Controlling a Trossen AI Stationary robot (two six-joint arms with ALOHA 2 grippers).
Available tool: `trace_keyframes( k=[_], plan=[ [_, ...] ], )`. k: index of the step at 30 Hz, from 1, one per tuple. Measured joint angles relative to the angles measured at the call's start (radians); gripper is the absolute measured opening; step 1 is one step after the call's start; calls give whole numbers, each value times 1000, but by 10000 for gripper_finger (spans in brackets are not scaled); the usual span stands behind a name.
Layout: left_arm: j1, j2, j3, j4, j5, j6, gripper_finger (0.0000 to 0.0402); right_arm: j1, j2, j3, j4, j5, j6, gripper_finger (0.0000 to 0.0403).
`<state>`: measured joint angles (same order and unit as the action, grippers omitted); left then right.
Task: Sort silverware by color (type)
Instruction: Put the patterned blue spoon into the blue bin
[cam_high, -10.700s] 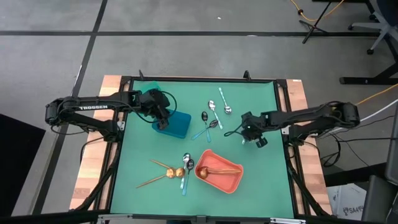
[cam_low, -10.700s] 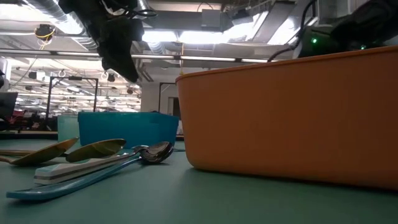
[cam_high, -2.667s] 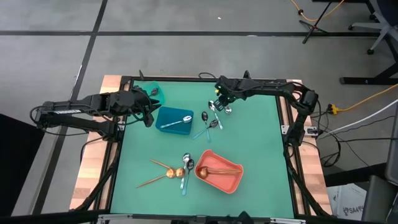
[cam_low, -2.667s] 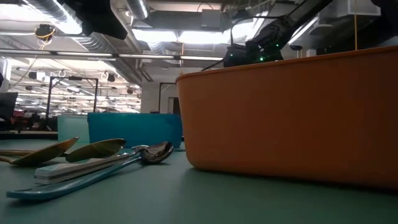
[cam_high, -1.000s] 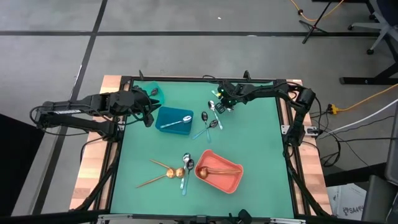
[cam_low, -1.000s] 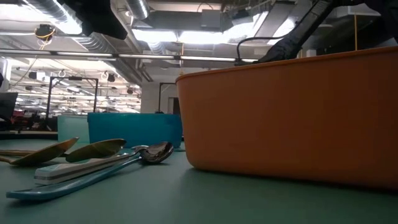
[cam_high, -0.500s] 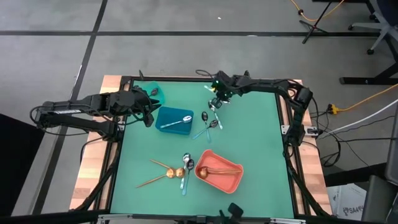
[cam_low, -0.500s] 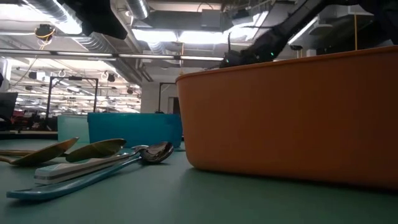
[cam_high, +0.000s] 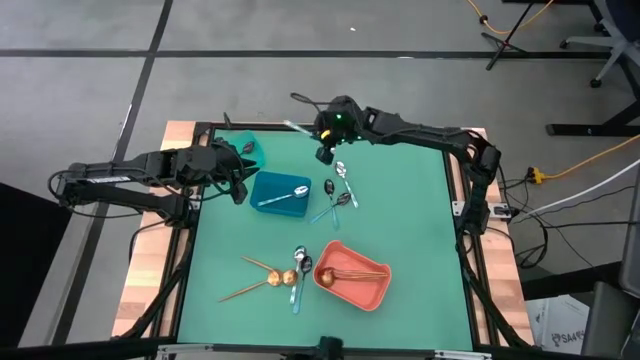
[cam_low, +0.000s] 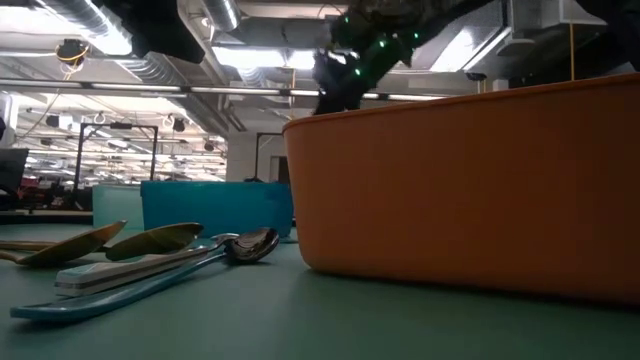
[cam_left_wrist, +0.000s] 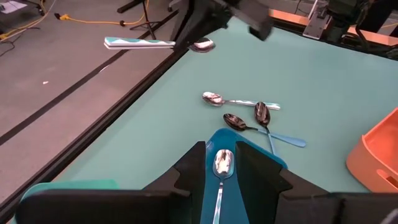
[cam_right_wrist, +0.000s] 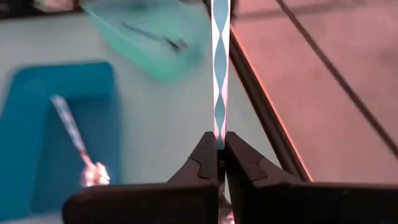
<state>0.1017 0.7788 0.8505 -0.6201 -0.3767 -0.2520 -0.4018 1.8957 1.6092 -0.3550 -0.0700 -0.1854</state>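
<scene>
My right gripper (cam_high: 321, 137) hangs above the table's far edge, shut on a spoon with a light-blue-and-white patterned handle (cam_left_wrist: 140, 42). My left gripper (cam_left_wrist: 222, 163) is open over the blue bin (cam_high: 281, 193), which holds a silver spoon (cam_high: 287, 195). On the mat right of that bin lie a silver spoon (cam_high: 345, 172), a dark spoon (cam_high: 330, 187) and a blue-handled one (cam_high: 338, 203). The teal bin (cam_high: 246, 149) stands at the far left. The coral bin (cam_high: 352, 276) holds a copper-gold spoon. More copper-gold and silver spoons (cam_high: 285, 277) lie near the front. My right gripper pinches the spoon between its two fingers at the handle's end nearest the bowl (cam_right_wrist: 219, 140). The fingers slant down from the table's right. The patterned handle (cam_right_wrist: 220, 68) sticks out past the fingertips toward the table's left. The spoon is lifted clear and roughly level.
The black table frame (cam_high: 300, 127) runs just under the held spoon, with grey floor beyond it. Bare green mat (cam_high: 415, 220) lies on the right side of the table. The right arm (cam_high: 420, 132) stretches along the far edge.
My right gripper has risen from the spoons right of the blue bin, carrying the patterned-handle spoon up and toward the table's far left. It has rolled as it went. The spoon has left the mat; the silver spoon beside it stayed. The left arm rose a little.
</scene>
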Motion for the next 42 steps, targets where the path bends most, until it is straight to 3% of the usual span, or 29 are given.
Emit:
trace_keyframes(
  k=[10, 20, 35, 42],
  plan=[
    [0, 0, 0, 0, 7, -1, 80, 142, 23, 0, 85, -48, -173, 0],
    [0, 0, 0, 0, 153, -3, 80, 221, 145, -1, 189, -77, -271, 0],
    [0, 0, 0, 0, 159, 0, 80, 231, 314, 0, 265, -133, -347, 2],
    [0, 0, 0, 0, 158, 0, 80, 231, 317, -1, 260, -133, -347, 2]
  ],
)
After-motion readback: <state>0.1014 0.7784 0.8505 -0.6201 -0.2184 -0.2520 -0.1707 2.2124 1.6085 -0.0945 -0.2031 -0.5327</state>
